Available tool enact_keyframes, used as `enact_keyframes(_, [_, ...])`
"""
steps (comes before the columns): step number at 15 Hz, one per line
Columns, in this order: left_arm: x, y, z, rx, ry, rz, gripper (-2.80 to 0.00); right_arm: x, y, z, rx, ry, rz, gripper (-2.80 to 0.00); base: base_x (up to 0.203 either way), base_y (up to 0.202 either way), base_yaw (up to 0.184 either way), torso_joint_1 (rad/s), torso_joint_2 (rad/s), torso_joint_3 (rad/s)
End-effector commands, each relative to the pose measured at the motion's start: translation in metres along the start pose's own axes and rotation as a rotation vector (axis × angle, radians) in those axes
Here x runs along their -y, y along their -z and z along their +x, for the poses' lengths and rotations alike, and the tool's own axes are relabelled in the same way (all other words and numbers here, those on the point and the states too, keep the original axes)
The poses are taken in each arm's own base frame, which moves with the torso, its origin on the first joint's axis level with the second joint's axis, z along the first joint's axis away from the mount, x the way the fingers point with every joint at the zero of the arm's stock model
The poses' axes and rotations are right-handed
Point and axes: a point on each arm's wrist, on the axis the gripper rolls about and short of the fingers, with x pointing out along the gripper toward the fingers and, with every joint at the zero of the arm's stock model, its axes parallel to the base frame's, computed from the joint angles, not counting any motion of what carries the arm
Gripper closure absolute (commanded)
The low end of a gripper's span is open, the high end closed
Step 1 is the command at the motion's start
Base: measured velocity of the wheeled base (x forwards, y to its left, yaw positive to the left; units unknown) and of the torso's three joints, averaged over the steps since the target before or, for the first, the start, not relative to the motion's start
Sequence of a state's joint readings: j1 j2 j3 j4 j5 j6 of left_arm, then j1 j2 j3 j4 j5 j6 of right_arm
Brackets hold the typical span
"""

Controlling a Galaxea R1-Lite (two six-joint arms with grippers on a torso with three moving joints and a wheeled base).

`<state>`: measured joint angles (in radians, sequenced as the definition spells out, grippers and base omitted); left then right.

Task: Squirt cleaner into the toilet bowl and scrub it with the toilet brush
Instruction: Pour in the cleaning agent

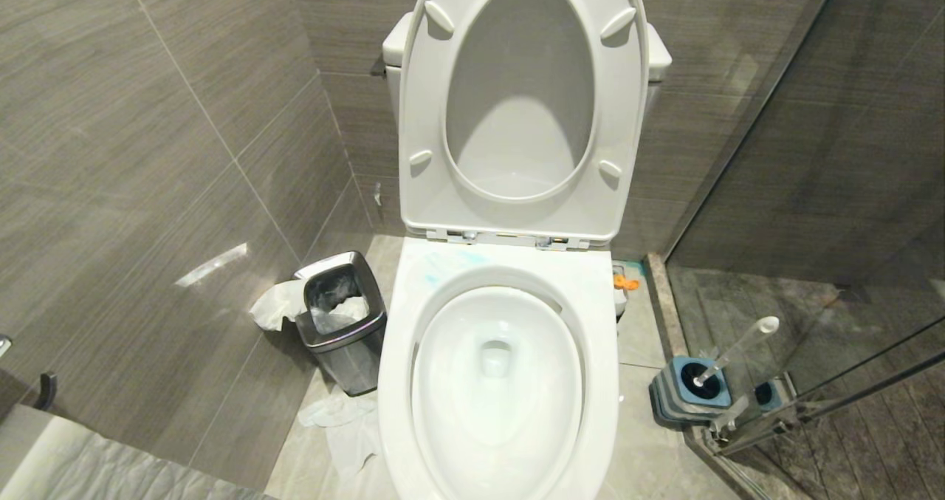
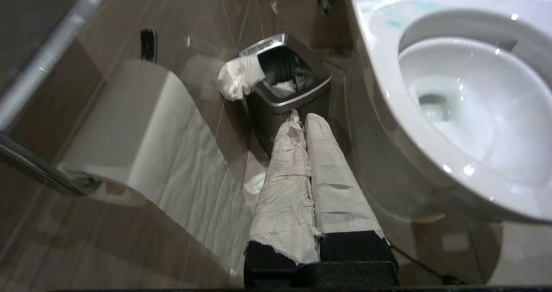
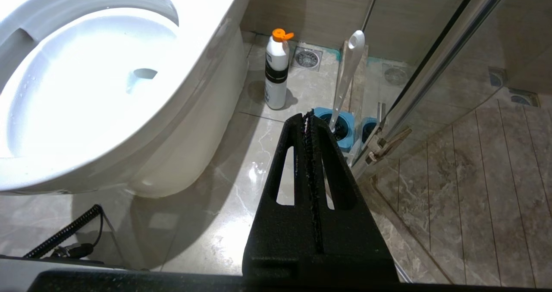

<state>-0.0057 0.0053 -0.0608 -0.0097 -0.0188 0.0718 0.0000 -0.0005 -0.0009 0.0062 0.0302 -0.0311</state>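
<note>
Toilet brush (image 3: 347,74): seated in its blue holder (image 3: 345,130) at centre frame of the right wrist view, handle slanting upward, just past the tip of the empty, pinched-together right claw (image 3: 308,116), the nearer arm; left claw (image 2: 304,121), likewise closed on nothing, faces the steel bin (image 2: 286,95) beside the toilet bowl (image 1: 498,286).

Bright overhead light — blown-out glare on the toilet bowl (image 3: 86,80), soft wrist-view blur.
</note>
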Motion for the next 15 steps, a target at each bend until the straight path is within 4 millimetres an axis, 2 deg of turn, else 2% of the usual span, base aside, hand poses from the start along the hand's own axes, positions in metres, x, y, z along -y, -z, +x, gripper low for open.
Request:
enact_keyframes(1, [0.0012, 0.0168, 0.0039, -0.049, 0.006, 0.031, 0.0, 0.0, 0.0002, 0.0001, -0.001, -0.001, 0.0, 0.0, 0.0, 0.0, 0.0, 0.0, 0.0, 0.0])
enact_keyframes(9, [0.002, 0.0203, 0.0037, -0.086, 0.032, 0.069, 0.0, 0.0, -0.0002, 0.0, 0.0, 0.0, 0.0, 0.0, 0.0, 0.0, 0.0, 0.0, 0.0, 0.0])
enact_keyframes(12, [0.0017, 0.0198, 0.0034, -0.087, 0.023, -0.012, 0.0, 0.0, -0.0002, 0.0, 0.0, 0.0, 0.0, 0.0, 0.0, 0.0, 0.0, 0.0, 0.0, 0.0])
enact_keyframes(15, [0.0017, 0.0198, 0.0037, -0.082, 0.021, -0.017, 0.0, 0.0, -0.0001, 0.0, 0.0, 0.0, 0.0, 0.0, 0.0, 0.0, 0.0, 0.0, 0.0, 0.0])
